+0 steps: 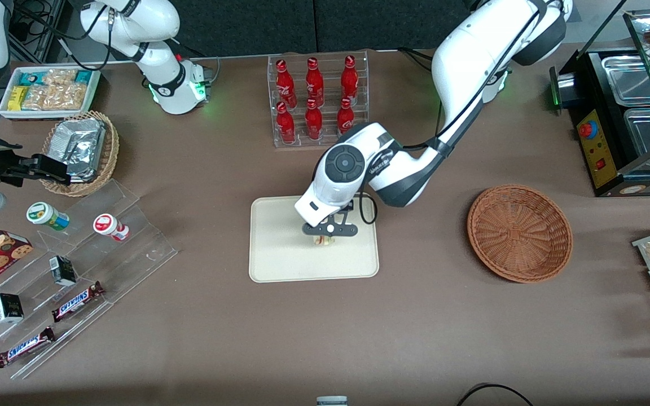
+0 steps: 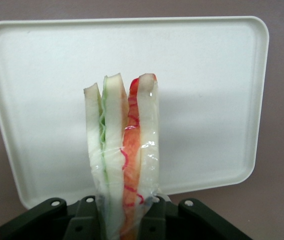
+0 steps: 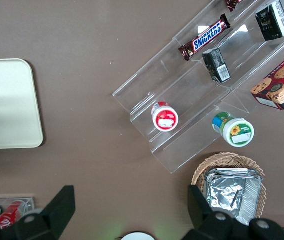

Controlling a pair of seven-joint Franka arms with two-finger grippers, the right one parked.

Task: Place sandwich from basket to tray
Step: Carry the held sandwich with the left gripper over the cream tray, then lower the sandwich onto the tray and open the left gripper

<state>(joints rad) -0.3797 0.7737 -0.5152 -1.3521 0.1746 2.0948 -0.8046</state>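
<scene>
- The sandwich is clamped between the gripper fingers above the tray.
- Bare tray surface is seen around it.
- The basket is well apart.

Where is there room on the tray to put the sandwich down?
Nearly everywhere: the tray is bare all around the sandwich, which the gripper holds in shut jaws above it. Only the basket is just as bare. The bottle rack is crowded.

Can't tell if sandwich touches tray; mostly hidden under gripper mid-frame in front view.
</scene>
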